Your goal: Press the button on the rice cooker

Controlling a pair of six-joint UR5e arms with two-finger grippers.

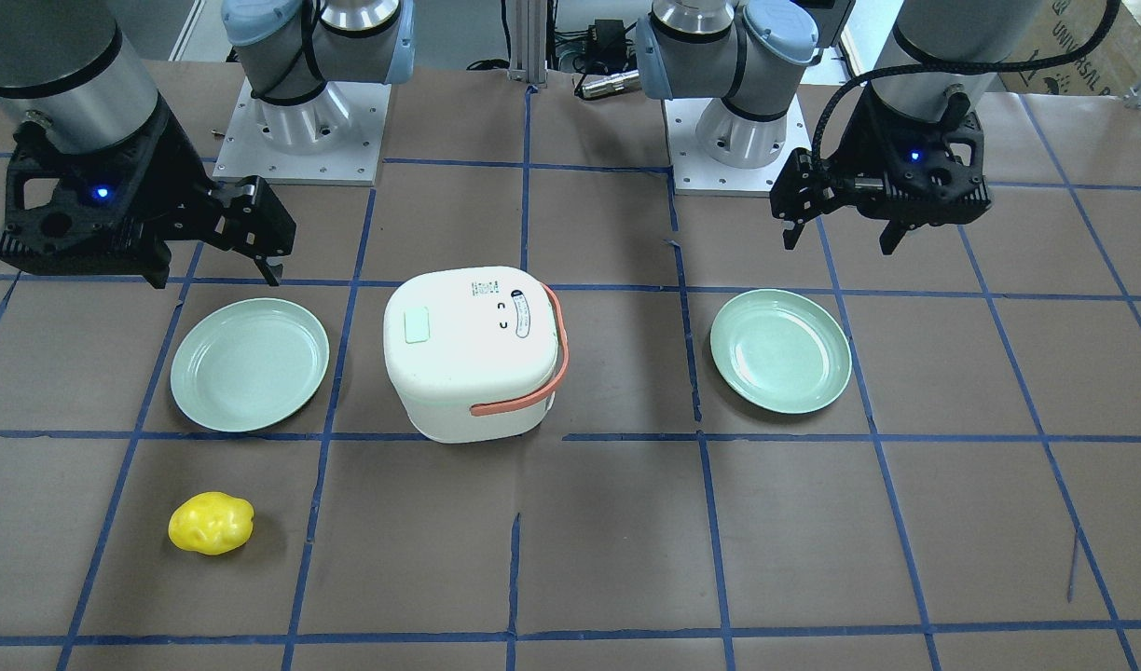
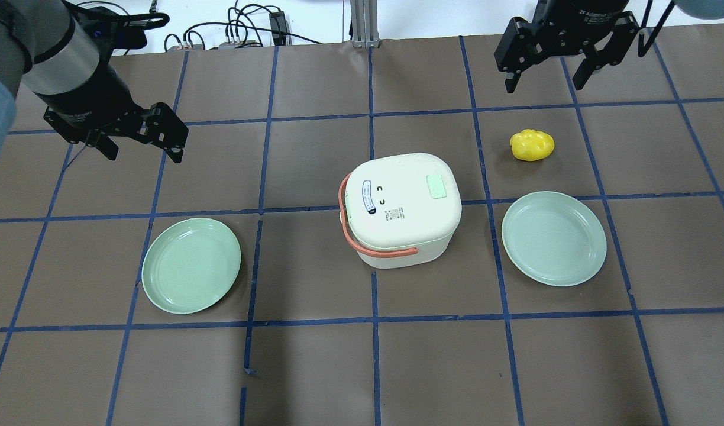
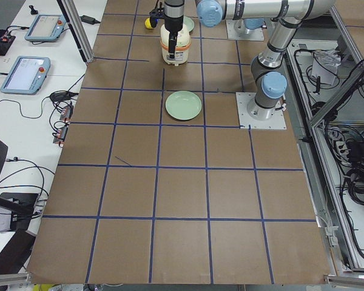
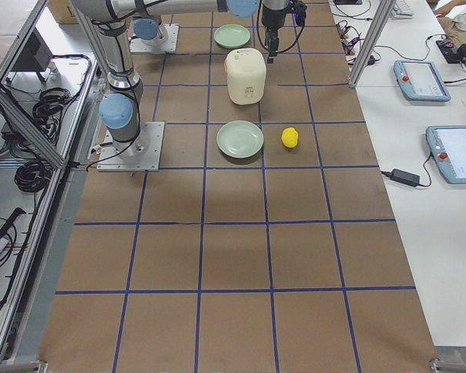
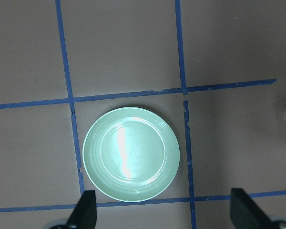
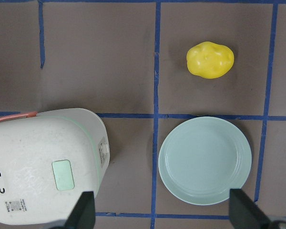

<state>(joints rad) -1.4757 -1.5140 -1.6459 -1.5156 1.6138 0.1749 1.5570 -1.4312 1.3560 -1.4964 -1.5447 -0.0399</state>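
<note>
The white rice cooker (image 2: 397, 207) with an orange handle stands at the table's middle, lid shut. Its pale green button (image 2: 437, 186) sits on the lid, toward my right side. It also shows in the front view (image 1: 416, 325) and the right wrist view (image 6: 63, 174). My right gripper (image 2: 543, 86) is open and empty, high above the table, off to the cooker's far right. Its wrist view shows the cooker (image 6: 43, 167) at lower left. My left gripper (image 2: 143, 155) is open and empty, well left of the cooker, above a green plate (image 5: 131, 153).
Two pale green plates lie beside the cooker, one on my left (image 2: 191, 265) and one on my right (image 2: 553, 238). A yellow lumpy toy (image 2: 532, 145) lies beyond the right plate. Blue tape lines grid the brown table (image 2: 314, 367).
</note>
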